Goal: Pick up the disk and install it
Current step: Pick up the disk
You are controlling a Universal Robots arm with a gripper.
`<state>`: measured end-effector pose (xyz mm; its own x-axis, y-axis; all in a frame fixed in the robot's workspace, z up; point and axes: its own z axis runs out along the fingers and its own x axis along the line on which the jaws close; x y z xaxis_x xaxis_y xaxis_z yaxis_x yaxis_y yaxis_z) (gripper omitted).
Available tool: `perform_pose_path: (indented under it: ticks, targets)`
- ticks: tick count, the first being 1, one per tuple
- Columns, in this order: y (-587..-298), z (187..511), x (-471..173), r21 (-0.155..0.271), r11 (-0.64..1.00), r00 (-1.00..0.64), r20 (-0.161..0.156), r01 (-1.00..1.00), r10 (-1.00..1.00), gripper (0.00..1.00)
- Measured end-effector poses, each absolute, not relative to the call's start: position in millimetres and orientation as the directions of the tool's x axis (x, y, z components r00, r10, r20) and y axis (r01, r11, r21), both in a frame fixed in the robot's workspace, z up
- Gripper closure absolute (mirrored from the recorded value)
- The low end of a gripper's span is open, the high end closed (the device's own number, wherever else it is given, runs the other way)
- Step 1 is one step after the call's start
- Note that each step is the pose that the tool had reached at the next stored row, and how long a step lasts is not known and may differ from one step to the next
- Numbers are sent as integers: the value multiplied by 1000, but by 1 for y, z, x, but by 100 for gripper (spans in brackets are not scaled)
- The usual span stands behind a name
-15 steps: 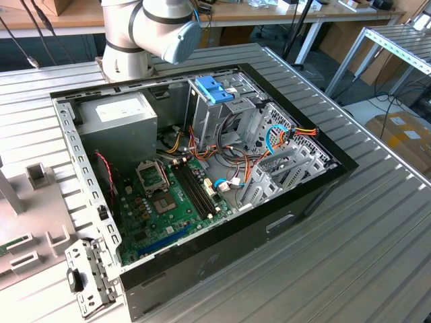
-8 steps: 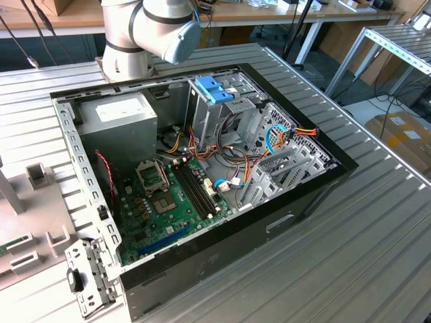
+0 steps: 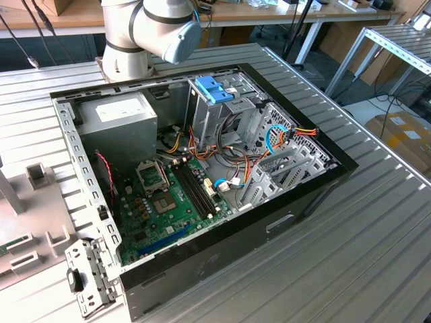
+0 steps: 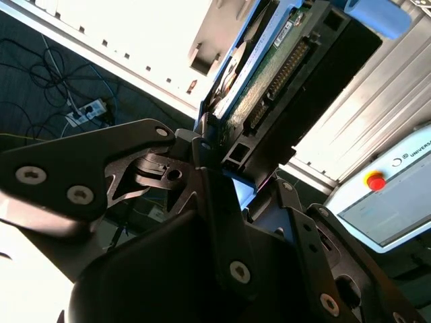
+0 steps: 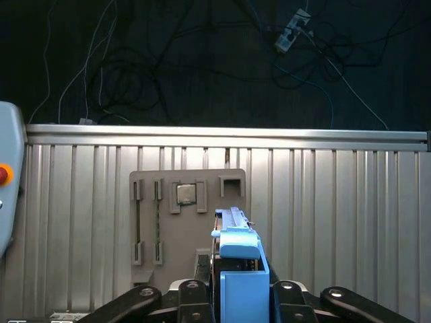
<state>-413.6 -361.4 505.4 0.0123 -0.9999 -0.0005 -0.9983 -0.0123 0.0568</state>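
The flat rectangular disk, a dark body framed by bright blue plastic rails with a blue end tab, is clamped in my black metal claw. The claw is pinched onto the disk's near end from both sides. In the second wrist view the disk shows its green circuit-board face and connector row, standing out of the claw. Beyond it in the first wrist view lies the ribbed aluminium table, with a grey slotted fixture plate carrying a small square chip. In the exterior view I see the open black computer case resting on ribbed metal, its green motherboard exposed. A pale-blue ridged latch sits on the drive cage, and the arm's grey joint stands at the case's far side.
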Motion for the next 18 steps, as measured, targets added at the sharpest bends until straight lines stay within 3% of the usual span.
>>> perform_pose_path:
  ticks: [18]
  targets:
    - [-364,505,-391,57,-12,12,-1,-998,-1000,63]
